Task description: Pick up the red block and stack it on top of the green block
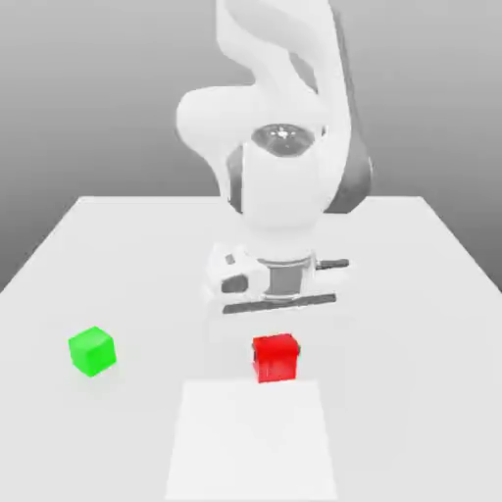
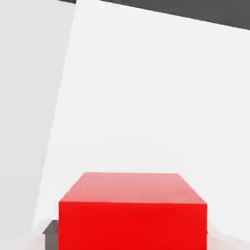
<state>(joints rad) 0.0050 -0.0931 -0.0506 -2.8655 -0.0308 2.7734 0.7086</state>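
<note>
Red block point(image 1: 276, 357) held off table point(image 1: 412, 294) between gripper's fingers. Green block point(image 1: 92, 350) well apart.

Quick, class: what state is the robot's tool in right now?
Tool: closed on the red block.

The red block point(image 2: 133, 212) runs off the hand view's edge so its lower part is cut, and the arm point(image 1: 279, 118) is chopped at the exterior view's top.
</note>
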